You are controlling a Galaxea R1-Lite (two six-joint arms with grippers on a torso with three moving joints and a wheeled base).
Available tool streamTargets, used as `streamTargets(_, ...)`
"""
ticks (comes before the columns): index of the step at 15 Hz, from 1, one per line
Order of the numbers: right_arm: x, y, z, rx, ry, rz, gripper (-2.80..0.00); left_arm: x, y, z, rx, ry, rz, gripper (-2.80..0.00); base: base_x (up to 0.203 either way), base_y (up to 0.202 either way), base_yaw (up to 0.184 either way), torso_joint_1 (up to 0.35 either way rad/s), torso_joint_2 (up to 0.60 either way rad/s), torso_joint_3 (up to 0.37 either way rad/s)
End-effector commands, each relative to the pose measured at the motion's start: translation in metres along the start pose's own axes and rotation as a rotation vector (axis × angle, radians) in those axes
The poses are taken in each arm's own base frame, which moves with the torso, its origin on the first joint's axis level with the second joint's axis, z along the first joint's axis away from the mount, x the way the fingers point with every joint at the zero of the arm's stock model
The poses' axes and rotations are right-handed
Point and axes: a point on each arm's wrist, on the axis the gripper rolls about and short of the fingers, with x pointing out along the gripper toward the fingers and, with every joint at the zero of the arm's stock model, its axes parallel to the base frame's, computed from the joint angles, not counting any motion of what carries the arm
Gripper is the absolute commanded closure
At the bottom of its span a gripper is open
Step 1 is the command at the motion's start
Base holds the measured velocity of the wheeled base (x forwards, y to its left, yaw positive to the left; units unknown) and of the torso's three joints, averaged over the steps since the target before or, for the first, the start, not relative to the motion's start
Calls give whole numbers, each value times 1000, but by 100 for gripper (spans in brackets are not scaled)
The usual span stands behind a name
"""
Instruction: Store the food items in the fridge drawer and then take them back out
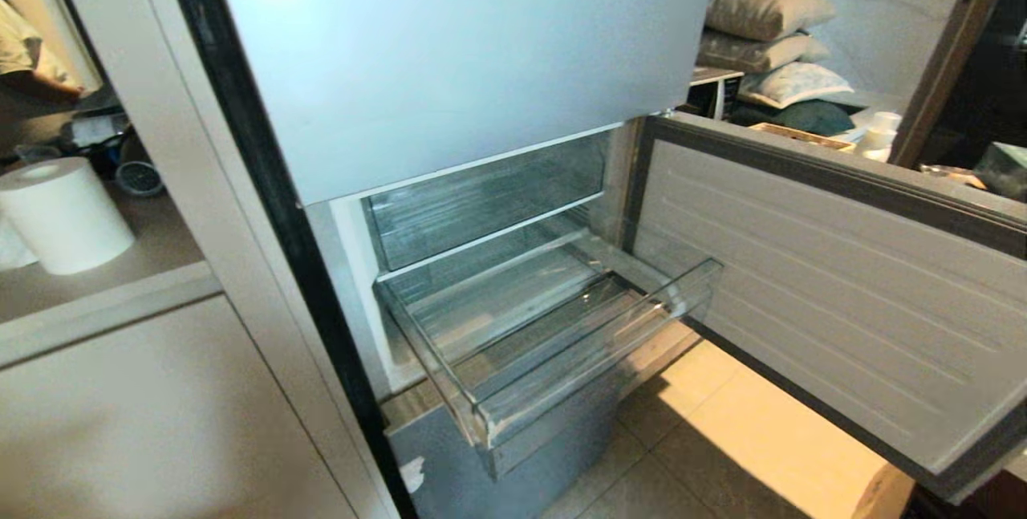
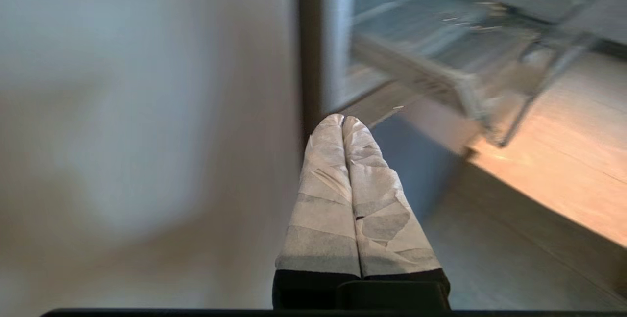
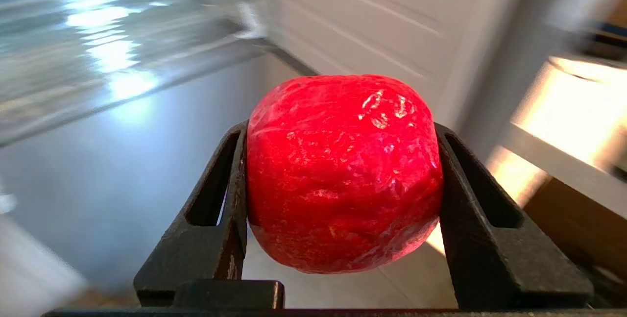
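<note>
1. Below the closed silver-blue upper door [image 1: 449, 54], the wide clear plastic fridge drawer [image 1: 562, 358] is pulled out, its long axis crosswise, its front lip toward the tiled floor [image 1: 722, 439].
2. The right gripper [image 3: 343, 180] pinches the glossy red round fruit [image 3: 343, 170].
3. The left gripper [image 2: 343, 121] is pressed together.

Left hand [image 2: 343, 120] fingers pressed together; right hand [image 3: 343, 131] clamped.

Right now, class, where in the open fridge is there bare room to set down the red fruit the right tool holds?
The fridge drawer stands pulled out with nothing in it: its floor is bare from the curved front lip to the back wall. The red fruit sits clamped in the right tool. The open door borders the drawer's right side, so that side is tight.
</note>
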Motion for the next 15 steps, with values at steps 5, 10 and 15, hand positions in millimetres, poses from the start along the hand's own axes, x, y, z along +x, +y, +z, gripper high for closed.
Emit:
streamTargets(5, 9, 0, 5, 13, 83, -12, 0, 0, 0, 0, 0, 2, 0, 0, -1, 4, -103, 3, 2, 3)
streamTargets(10, 53, -4, 42, 209, 196, -247, 0, 0, 0, 0, 0, 2, 0, 0, 0, 0, 0, 0, 0, 0)
streamTargets(15, 117, -63, 71, 372, 112, -730, 0, 0, 0, 0, 0, 2, 0, 0, 0, 0, 0, 0, 0, 0)
